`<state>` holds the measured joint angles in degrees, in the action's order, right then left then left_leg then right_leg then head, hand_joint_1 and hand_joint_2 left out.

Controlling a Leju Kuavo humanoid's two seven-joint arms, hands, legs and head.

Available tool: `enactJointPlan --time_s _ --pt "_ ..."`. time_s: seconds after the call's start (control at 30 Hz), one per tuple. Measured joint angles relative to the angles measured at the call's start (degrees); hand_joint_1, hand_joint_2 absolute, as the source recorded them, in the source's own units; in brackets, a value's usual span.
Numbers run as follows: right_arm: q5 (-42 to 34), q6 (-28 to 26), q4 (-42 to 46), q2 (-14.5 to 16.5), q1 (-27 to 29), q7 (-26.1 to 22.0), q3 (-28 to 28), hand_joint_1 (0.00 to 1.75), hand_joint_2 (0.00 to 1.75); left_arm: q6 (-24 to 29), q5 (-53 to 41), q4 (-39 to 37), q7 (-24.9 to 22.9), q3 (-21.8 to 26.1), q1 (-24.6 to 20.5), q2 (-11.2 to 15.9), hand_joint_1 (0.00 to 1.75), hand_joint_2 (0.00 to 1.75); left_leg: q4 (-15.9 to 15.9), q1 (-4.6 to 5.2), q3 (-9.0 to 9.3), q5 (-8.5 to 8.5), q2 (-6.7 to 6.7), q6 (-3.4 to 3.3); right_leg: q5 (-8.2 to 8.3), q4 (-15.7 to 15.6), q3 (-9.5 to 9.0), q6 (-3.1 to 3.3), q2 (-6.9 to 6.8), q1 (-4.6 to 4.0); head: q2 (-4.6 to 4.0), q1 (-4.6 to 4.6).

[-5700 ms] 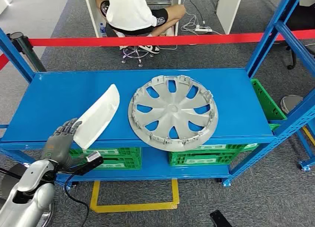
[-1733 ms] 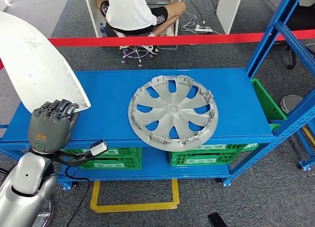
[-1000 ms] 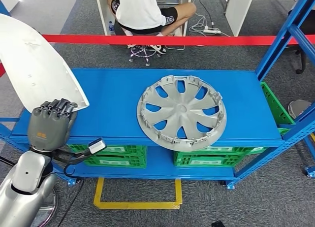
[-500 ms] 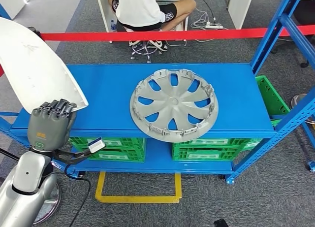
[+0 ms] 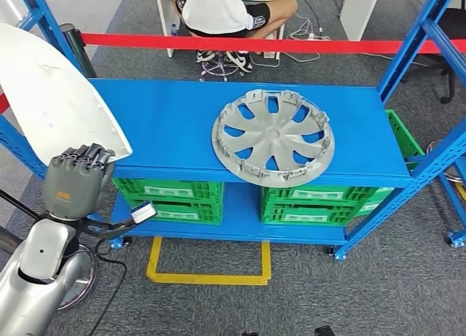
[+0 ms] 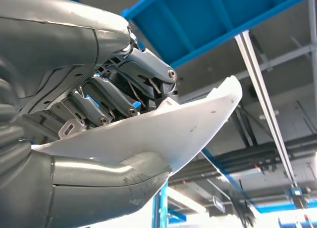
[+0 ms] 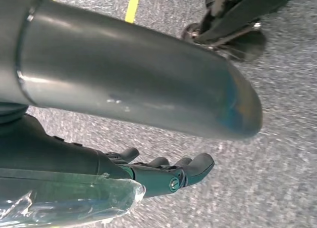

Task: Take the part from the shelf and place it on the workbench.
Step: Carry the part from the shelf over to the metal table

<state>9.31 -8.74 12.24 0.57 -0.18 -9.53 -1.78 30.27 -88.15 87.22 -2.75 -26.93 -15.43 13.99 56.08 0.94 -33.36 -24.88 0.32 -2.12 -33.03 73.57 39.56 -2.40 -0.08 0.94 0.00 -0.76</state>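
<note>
Gripping the white part (image 5: 52,95) (raised off shelf (image 5: 164,124)), left hand (image 5: 74,183)

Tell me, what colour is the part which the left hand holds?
White; the part in the left hand shows best in the head view.

Bright even overhead light, soft shadows, right wrist view motion-blurred, ceiling glare

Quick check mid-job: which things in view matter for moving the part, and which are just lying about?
Belongs to the job:
- white part, held by the left hand
- blue shelf it came from

Lying about:
- silver wheel cover on the shelf
- green crates below
- red barrier tape
- seated person behind
</note>
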Motion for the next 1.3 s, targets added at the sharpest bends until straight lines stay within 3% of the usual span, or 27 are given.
enactJointPlan --time_s 0.07,0.13,0.17,0.2,0.27,0.33,0.4,0.43,0.47,0.5,0.57,0.6,0.67,0.7,0.77,0.8,0.83,0.9,0.93,0.97,1.0,1.03,1.1,1.17,1.2,1.27,1.3 --pt "0.18 0.06 0.0 -0.03 -0.04 -0.27 0.2 0.0 0.0 -0.47 0.05 -0.27 0.15 0.02 -0.03 -0.03 1.75 1.75 0.15 0.15 -1.33 1.04 -0.06 0.18 2.83 -6.0 -5.0 0.62 0.03 -0.26 0.0 0.0" --pt "0.51 0.37 0.0 -0.22 -0.08 -0.89 0.22 0.0 0.0 -0.88 0.13 -0.41 0.3 0.08 -0.17 -0.07 1.75 1.75 0.38 0.3 -2.14 1.89 -0.07 0.58 2.75 -14.2 -10.82 1.24 0.07 -0.59 0.0 -0.07" --pt "0.62 0.59 0.0 -0.35 -0.03 -1.18 0.24 0.0 0.0 -1.18 0.27 -0.47 0.38 0.1 -0.31 -0.08 1.75 1.75 0.45 0.28 -2.32 2.3 -0.04 0.85 2.17 -16.72 -12.4 1.44 0.09 -0.75 0.0 -0.08" --pt "0.63 0.85 -0.01 -0.48 0.03 -1.37 0.28 0.0 0.0 -1.61 0.57 -0.55 0.45 0.12 -0.45 -0.09 1.75 1.75 0.45 0.22 -2.44 2.73 -0.02 1.16 1.9 -17.93 -12.95 1.62 0.09 -0.92 0.0 -0.09" --pt "0.52 1.3 -0.08 -0.6 0.15 -1.5 0.48 0.0 0.0 -2.58 1.64 -0.77 0.52 0.17 -0.62 -0.02 1.75 1.75 0.66 -0.02 -2.78 2.72 -0.07 1.82 2.71 -18.38 -12.27 2.27 -0.05 -0.89 0.0 -0.04" --pt "0.39 1.57 -0.15 -0.67 0.12 -1.51 0.72 0.0 0.0 -3.18 2.77 -1.02 0.55 0.4 -0.64 0.28 1.75 1.75 3.37 -0.28 -3.84 -0.99 -0.17 2.55 4.07 -18.65 -11.33 3.08 -0.25 -0.69 0.0 -0.25" --pt "0.31 1.6 -0.16 -0.73 0.16 -1.51 0.93 0.0 0.0 -3.44 3.43 -1.3 0.57 0.71 -0.63 0.64 1.75 1.75 10.01 -0.71 -5.5 -6.82 -0.2 3.22 5.39 -18.57 -9.94 3.39 -0.31 -0.72 0.0 -0.45" --pt "0.29 1.59 -0.17 -0.74 0.21 -1.51 1.03 0.0 0.0 -3.5 3.58 -1.45 0.57 0.81 -0.58 0.77 1.75 1.75 13.53 -0.92 -6.1 -8.57 -0.19 3.5 6.0 -18.47 -9.1 3.36 -0.33 -0.73 0.0 -0.46" --pt "0.28 1.58 -0.19 -0.74 0.24 -1.51 1.12 0.0 0.0 -3.53 3.65 -1.6 0.57 0.88 -0.52 0.87 1.75 1.75 15.96 -1.11 -6.15 -8.93 -0.19 3.72 6.55 -18.31 -8.21 3.26 -0.36 -0.72 0.0 -0.45" --pt "0.28 1.56 -0.22 -0.74 0.24 -1.51 1.18 0.0 0.0 -3.55 3.67 -1.74 0.57 0.94 -0.48 0.96 1.75 1.75 16.67 -1.28 -5.42 -8.03 -0.18 3.91 7.05 -18.04 -7.29 3.12 -0.4 -0.69 0.0 -0.46" --pt "0.28 1.54 -0.27 -0.74 0.22 -1.51 1.25 0.0 0.0 -3.56 3.69 -1.93 0.58 1.14 -0.47 1.07 1.75 1.75 12.44 -1.59 -1.4 -4.79 -0.18 4.14 7.8 -17.24 -5.53 2.71 -0.44 -0.52 0.0 -0.46" --pt "0.28 1.52 -0.3 -0.75 0.23 -1.51 1.31 0.0 0.0 -3.56 3.71 -1.96 0.6 1.26 -0.52 1.1 1.75 1.75 8.47 -1.62 1.43 -4.25 -0.19 4.17 8.1 -16.72 -4.74 2.42 -0.42 -0.51 0.0 -0.49" --pt "0.3 1.53 -0.34 -0.78 0.23 -1.51 1.48 0.0 0.0 -3.6 3.81 -1.99 0.67 1.45 -0.64 1.14 1.75 1.75 2.03 -1.46 5.49 -5.07 -0.28 3.61 8.77 -15.96 -3.72 1.71 -0.37 -0.52 0.0 -0.44" --pt "0.3 1.55 -0.37 -0.82 0.23 -1.51 1.56 0.0 0.0 -3.66 3.91 -2.01 0.72 1.48 -0.67 1.14 1.75 1.75 0.64 -1.26 6.16 -5.68 -0.33 3.15 9.21 -15.86 -3.45 1.32 -0.35 -0.51 0.0 -0.41" --pt "0.31 1.66 -0.49 -1.01 0.28 -1.5 1.64 0.0 0.0 -3.82 4.1 -2.06 0.79 1.48 -0.73 1.13 1.75 1.75 0.29 -1.09 5.55 -5.09 -0.24 2.02 9.85 -15.89 -3.11 0.59 -0.33 -0.34 0.0 -0.39" --pt "0.32 1.73 -0.55 -1.11 0.3 -1.49 1.65 0.0 0.0 -3.9 4.17 -2.07 0.81 1.46 -0.82 1.07 1.75 1.75 0.23 -1.07 5.06 -4.52 -0.15 1.43 9.06 -15.41 -2.65 0.32 -0.29 -0.24 0.0 -0.34" --pt "0.32 1.8 -0.6 -1.2 0.31 -1.49 1.66 0.0 0.0 -3.96 4.21 -2.08 0.83 1.45 -0.92 0.99 1.75 1.75 0.1 -1.07 4.4 -3.83 -0.05 0.87 7.12 -13.87 -1.88 0.12 -0.23 -0.18 0.0 -0.28" --pt "0.33 1.87 -0.63 -1.31 0.28 -1.49 1.67 0.0 0.0 -4.03 4.23 -2.09 0.85 1.44 -1.06 0.83 1.75 1.75 0.09 -0.85 2.73 -2.42 0.03 0.13 1.27 -7.47 0.23 -0.07 -0.15 -0.13 0.0 -0.13" --pt "0.33 1.88 -0.63 -1.37 0.27 -1.49 1.68 0.0 0.0 -4.04 4.25 -2.11 0.87 1.43 -1.06 0.79 1.75 1.75 0.13 -0.66 1.8 -1.69 0.03 -0.04 -0.91 -3.63 1.09 -0.13 -0.13 -0.14 0.0 -0.1" --pt "0.33 1.88 -0.63 -1.43 0.26 -1.49 1.68 0.0 0.0 -4.09 4.27 -2.15 0.88 1.43 -1.06 0.77 1.75 1.75 0.18 -0.48 0.86 -0.98 0.03 -0.1 -1.67 -0.69 1.41 -0.13 -0.12 -0.17 0.0 -0.1" --pt "0.33 1.9 -0.63 -1.46 0.24 -1.49 1.69 0.0 0.0 -4.15 4.32 -2.19 0.89 1.42 -1.06 0.77 1.75 1.75 0.22 -0.32 -0.09 -0.27 0.02 -0.11 -1.02 0.68 0.99 -0.05 -0.12 -0.2 0.0 -0.1" --pt "0.33 1.93 -0.63 -1.49 0.24 -1.49 1.69 0.0 0.0 -4.25 4.42 -2.23 0.92 1.42 -1.06 0.77 1.75 1.75 0.25 -0.18 -0.99 0.42 0.01 -0.08 0.55 0.16 -0.34 0.14 -0.12 -0.25 0.0 -0.12" --pt "0.33 2.01 -0.63 -1.5 0.16 -1.49 1.7 0.0 0.0 -4.43 4.61 -2.25 0.98 1.42 -1.07 0.75 1.75 1.75 0.31 0.04 -2.53 1.73 -0.05 0.12 2.99 -6.12 -5.82 0.8 -0.07 -0.46 0.0 -0.13" --pt "0.33 2.05 -0.63 -1.56 0.0 -1.5 1.73 0.0 0.0 -4.51 4.69 -2.25 1.02 1.42 -1.14 0.72 1.75 1.75 0.43 0.22 -3.4 2.92 -0.04 0.52 2.13 -14.68 -12.07 1.29 0.01 -0.77 0.0 -0.16" --pt "0.33 2.08 -0.63 -1.6 -0.02 -1.5 1.75 0.0 0.0 -4.55 4.7 -2.25 1.03 1.4 -1.2 0.7 1.75 1.75 0.41 0.17 -3.58 3.5 0.01 0.79 1.42 -17.28 -13.64 1.42 0.05 -0.98 0.0 -0.15" --pt "0.33 2.18 -0.65 -1.61 0.02 -1.51 1.81 0.0 0.0 -4.65 4.75 -2.27 1.04 1.34 -1.26 0.67 1.75 1.75 0.32 -0.09 -3.82 4.32 0.04 1.45 1.76 -18.7 -13.62 1.89 -0.01 -1.18 0.0 -0.11" --pt "0.33 2.27 -0.67 -1.61 0.08 -1.5 1.85 0.0 0.0 -4.71 4.76 -2.28 1.05 1.31 -1.27 0.67 1.75 1.75 0.63 -0.24 -4.07 3.6 0.0 1.83 2.37 -18.82 -13.03 2.33 -0.11 -1.17 0.0 -0.09"
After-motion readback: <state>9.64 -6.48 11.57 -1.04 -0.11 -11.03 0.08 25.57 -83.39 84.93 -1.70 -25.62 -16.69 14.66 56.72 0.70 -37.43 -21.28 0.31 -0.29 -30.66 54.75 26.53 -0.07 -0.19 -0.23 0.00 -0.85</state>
